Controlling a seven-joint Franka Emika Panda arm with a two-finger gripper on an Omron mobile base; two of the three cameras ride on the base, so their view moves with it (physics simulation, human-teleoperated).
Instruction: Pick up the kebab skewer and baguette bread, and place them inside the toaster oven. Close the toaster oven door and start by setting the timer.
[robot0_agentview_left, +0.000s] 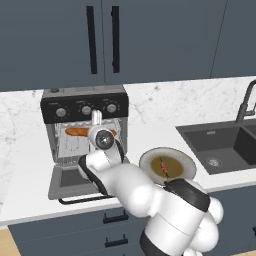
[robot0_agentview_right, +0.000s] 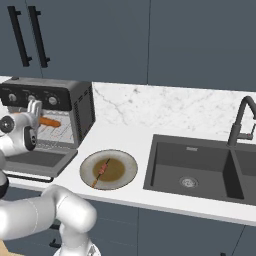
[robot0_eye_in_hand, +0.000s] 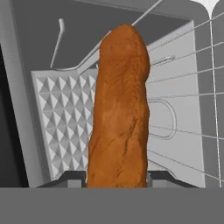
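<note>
My gripper (robot0_agentview_left: 95, 128) reaches into the open toaster oven (robot0_agentview_left: 85, 94), shut on the baguette bread (robot0_agentview_left: 75, 131). That orange-brown loaf (robot0_eye_in_hand: 120, 109) fills the middle of the hand view, clamped between the dark fingertips (robot0_eye_in_hand: 72, 178) and lying across the wire rack (robot0_eye_in_hand: 188, 100). From the right base view the baguette bread (robot0_agentview_right: 49, 121) pokes out beside my gripper (robot0_agentview_right: 37, 118) in the oven mouth. The toaster oven door (robot0_agentview_left: 67, 184) hangs down flat onto the counter. The kebab skewer (robot0_agentview_left: 163, 166) lies on a round plate (robot0_agentview_left: 150, 156) right of the oven.
A dark sink (robot0_agentview_right: 200, 170) with a black faucet (robot0_agentview_right: 241, 120) takes up the counter's right side. The plate (robot0_agentview_right: 127, 162) sits between the lowered door (robot0_agentview_right: 35, 161) and the sink. Dark cabinets hang above; my own arm crosses in front of the door.
</note>
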